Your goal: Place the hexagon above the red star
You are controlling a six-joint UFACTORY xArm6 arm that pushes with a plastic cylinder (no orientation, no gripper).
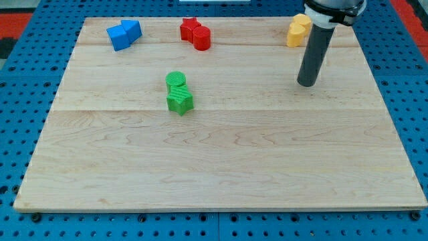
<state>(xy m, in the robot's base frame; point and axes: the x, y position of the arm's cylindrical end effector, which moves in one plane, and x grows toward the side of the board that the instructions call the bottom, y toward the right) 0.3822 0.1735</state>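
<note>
My tip [307,83] stands near the view's right, just below the yellow block [298,30]. Going left, only the green blocks [178,92] stand in the way. The red blocks [195,33] and blue blocks [124,34] sit along the top.

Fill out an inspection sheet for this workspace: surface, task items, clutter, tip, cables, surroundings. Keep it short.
Surface: pale wooden board, flat; no damage seen.
Job's things: red blocks at the view's top centre, two pieces touching; which is the star I cannot tell. Yellow blocks at the view's top right, two pieces touching, possibly the hexagon.
Clutter: blue blocks at the view's top left, touching each other; green blocks left of centre, a round one above a star-like one, touching.
Grippers: none; my tip rests on the board, below and slightly right of the yellow blocks, apart from them.
Cables: nothing seen.
Surroundings: blue perforated base around the board.
</note>
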